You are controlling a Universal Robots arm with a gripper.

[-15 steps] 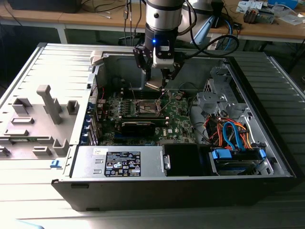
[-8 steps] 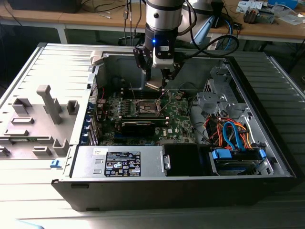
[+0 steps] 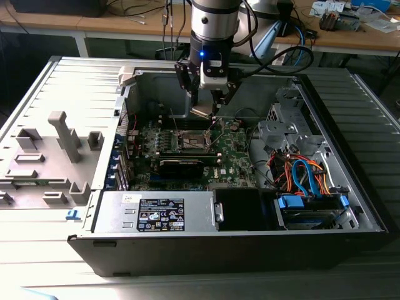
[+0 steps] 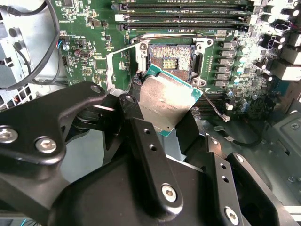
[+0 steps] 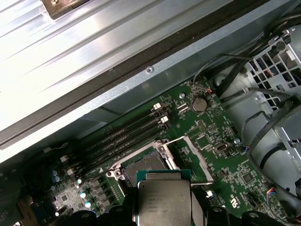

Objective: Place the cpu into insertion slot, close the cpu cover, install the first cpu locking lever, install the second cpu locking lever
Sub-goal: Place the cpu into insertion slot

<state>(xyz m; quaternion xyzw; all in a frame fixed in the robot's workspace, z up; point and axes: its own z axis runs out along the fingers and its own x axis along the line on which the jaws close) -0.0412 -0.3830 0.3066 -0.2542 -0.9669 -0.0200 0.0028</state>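
My gripper (image 3: 203, 106) hangs inside the open computer case, shut on the cpu (image 4: 164, 101), a flat silvery square with a green edge held between the black fingers (image 4: 141, 136). The cpu (image 5: 164, 200) is tilted and sits a little above and beside the insertion slot (image 4: 170, 59), the dark square socket on the green board. In the first wrist view the insertion slot (image 5: 143, 165) lies bare, just past the chip's edge. The cpu cover (image 4: 109, 70), a thin metal frame, stands swung open at the socket's side, and the cpu cover (image 5: 195, 153) shows raised in the first wrist view too.
Memory slots (image 4: 183, 12) run along one side of the socket. A black heatsink block (image 3: 181, 165) lies in front of it in the exterior view. A round coin battery (image 5: 199, 104) sits on the board. Drive cage and coloured cables (image 3: 300, 175) fill the exterior view's right.
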